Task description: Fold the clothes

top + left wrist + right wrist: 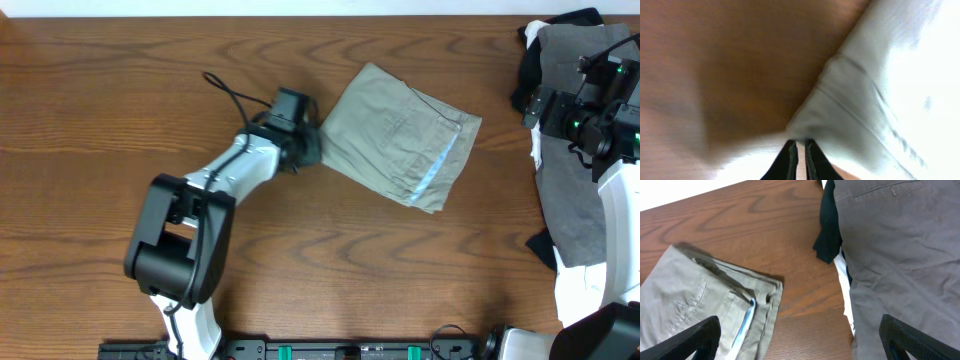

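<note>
Status: one garment folded, the rest untouched.

1. The shorts [400, 135] lie on the table [120, 100], right of centre, as a compact, slightly skewed rectangle. Layers are stacked, and a strip of pale blue lining shows along the right-hand edge. The fold looks essentially complete. The outline is not square to the table edge, and the layered edge is a little uneven.

2. The left gripper [308, 143] sits at the left edge of the shorts. In the left wrist view the fingers [790, 160] are clenched to a thin slit with the hem bunched at their tips, so it appears to be pinching that edge. Judgement: this is a final tug or straightening, with release to follow.

3. The right gripper [797, 330] hangs over the right side of the table with its jaws spread wide and nothing in them.

4. The pile [570, 180] lies at the far right edge, well apart from the shorts. It consists of a grey garment [900, 255] spread on top, a black piece [829, 225] and a white piece [844, 280] showing from under it. None of these is folded.

Remaining work, as judged: let go of the shorts, then take each item from the pile and fold it. Most of the task lies ahead.
</note>
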`<state>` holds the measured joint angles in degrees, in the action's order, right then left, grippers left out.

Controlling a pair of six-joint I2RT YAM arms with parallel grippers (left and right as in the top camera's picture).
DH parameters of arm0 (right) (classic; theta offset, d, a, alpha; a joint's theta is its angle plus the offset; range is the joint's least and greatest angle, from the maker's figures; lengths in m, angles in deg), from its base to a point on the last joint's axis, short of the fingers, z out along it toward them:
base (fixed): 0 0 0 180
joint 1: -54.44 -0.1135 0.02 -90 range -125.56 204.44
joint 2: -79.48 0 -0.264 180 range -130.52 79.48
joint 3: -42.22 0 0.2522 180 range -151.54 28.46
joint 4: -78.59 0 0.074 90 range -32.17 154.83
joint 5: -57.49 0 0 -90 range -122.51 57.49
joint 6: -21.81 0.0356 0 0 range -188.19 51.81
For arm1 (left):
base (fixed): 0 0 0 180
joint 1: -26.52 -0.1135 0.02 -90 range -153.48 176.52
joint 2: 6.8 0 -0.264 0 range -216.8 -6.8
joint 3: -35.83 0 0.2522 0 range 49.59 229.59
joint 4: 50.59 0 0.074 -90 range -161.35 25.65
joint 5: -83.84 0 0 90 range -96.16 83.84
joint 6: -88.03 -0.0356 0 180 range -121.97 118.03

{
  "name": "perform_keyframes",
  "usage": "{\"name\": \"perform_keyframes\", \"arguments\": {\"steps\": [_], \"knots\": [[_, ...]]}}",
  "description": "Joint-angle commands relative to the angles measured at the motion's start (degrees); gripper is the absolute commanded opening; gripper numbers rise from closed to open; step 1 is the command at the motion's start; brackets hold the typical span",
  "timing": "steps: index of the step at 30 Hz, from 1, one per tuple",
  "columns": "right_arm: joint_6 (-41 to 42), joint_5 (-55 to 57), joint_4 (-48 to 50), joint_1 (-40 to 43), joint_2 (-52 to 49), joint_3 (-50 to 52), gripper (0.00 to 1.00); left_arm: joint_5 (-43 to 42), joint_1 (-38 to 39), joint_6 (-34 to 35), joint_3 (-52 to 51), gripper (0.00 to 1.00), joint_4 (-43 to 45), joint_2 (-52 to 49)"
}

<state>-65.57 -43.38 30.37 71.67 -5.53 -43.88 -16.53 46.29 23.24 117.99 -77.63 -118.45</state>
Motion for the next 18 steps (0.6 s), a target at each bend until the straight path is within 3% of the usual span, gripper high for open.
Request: {"name": "perform_keyframes", "arguments": {"steps": [1,7,9,12,18], "knots": [[0.5,0.1,0.2,0.1,-0.3,0.3,0.99,4.0,-3.4,-3.8,-0.2,0.10,3.7,-0.3],[0.5,0.1,0.2,0.1,-0.3,0.3,0.99,-8.0,-6.1,-3.3,3.5,0.06,1.3,3.0],[0.5,0.1,0.2,0.1,-0.3,0.3,0.99,-11.9,-5.1,0.3,3.5,0.06,0.3,5.2],[0.5,0.1,0.2,0.1,-0.3,0.3,0.99,-14.5,-2.1,4.2,3.5,0.06,-1.3,6.7],[0.5,0.1,0.2,0.1,-0.3,0.3,0.99,-13.9,6.8,4.9,3.5,0.07,0.5,6.0]]}}
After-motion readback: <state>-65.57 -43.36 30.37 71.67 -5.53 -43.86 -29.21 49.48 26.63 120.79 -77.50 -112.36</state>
